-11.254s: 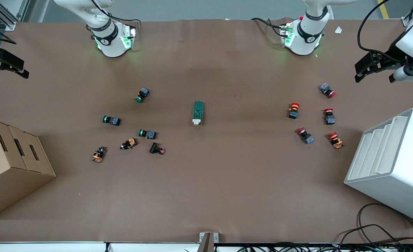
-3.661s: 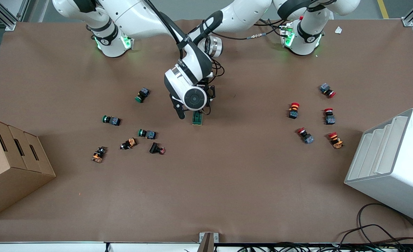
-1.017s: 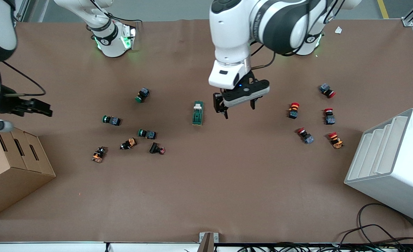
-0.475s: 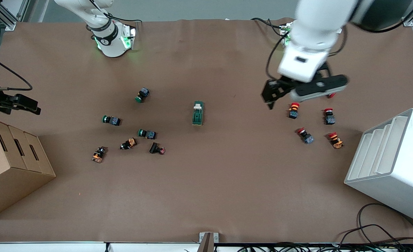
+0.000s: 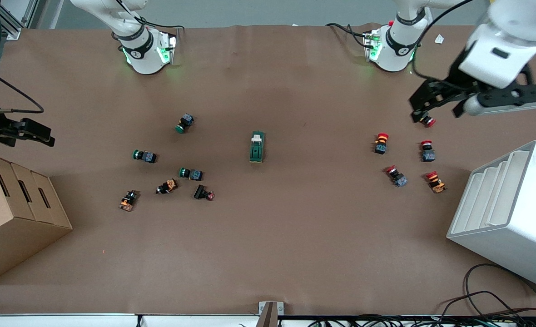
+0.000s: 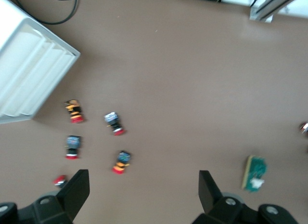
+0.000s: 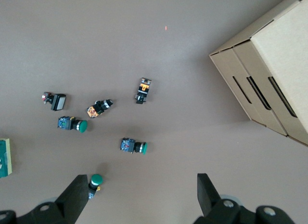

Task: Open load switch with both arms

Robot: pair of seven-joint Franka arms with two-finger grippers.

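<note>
The load switch (image 5: 257, 146), a dark green oblong block, lies alone at the table's middle, its cream lever piece (image 5: 257, 136) at the end toward the arms' bases. It also shows as the load switch (image 6: 255, 173) and, at the frame's edge, the load switch (image 7: 4, 157). My left gripper (image 5: 435, 113) (image 6: 143, 185) hangs open and holds nothing, over a red-capped button at the left arm's end of the table. My right gripper (image 5: 29, 138) (image 7: 142, 190) hangs open and holds nothing near the cardboard box at the right arm's end.
Several red-capped push buttons (image 5: 381, 141) (image 6: 121, 161) lie toward the left arm's end, beside a white stepped rack (image 5: 508, 213) (image 6: 29, 79). Green-capped and other buttons (image 5: 190, 173) (image 7: 134, 146) lie toward the right arm's end, near a cardboard box (image 5: 13, 213) (image 7: 269, 70).
The left arm has swung away from beside the load switch to its own end of the table. The right gripper barely shifted. The switch's cream piece earlier sat at its nearer end.
</note>
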